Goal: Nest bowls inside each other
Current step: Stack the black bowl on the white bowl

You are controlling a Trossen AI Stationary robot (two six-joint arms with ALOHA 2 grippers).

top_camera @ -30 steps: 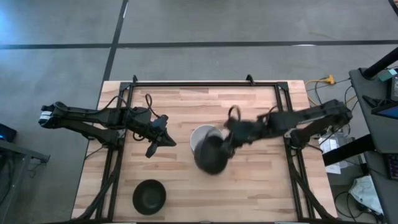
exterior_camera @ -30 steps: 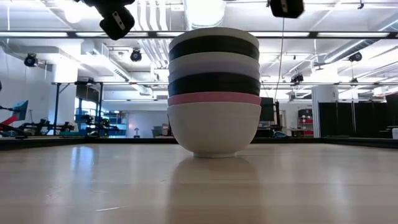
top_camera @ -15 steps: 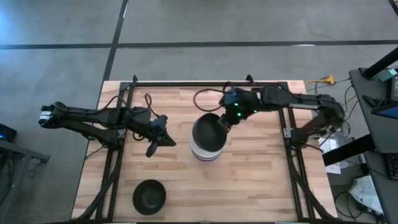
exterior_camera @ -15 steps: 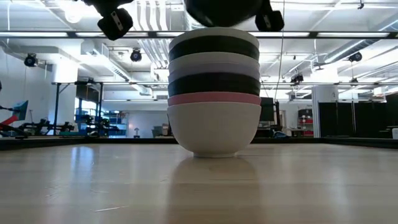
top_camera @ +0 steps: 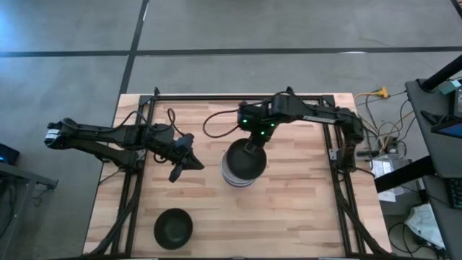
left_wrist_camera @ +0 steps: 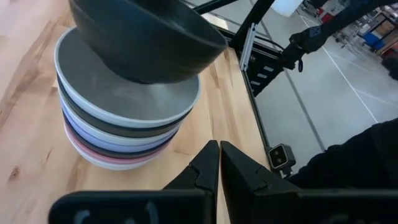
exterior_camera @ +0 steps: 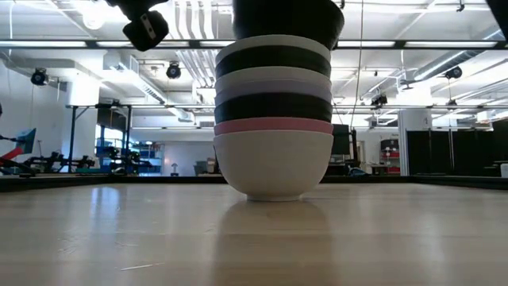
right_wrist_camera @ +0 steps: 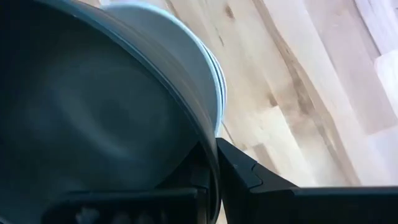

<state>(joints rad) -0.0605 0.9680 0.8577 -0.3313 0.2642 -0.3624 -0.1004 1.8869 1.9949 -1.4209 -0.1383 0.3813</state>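
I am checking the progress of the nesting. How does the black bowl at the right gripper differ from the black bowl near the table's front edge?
The carried black bowl is clamped at its rim by the right gripper just over the stack; the lone black bowl stands on the table, ungripped. The first tilts, the second sits level. Both are black, round and alike in size.

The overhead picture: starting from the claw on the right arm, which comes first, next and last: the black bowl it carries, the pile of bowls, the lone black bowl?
1. The carried black bowl, pinched by its rim in the right gripper, mid-table.
2. The stack of bowls, directly beneath it.
3. The lone black bowl, near the table's front-left corner.
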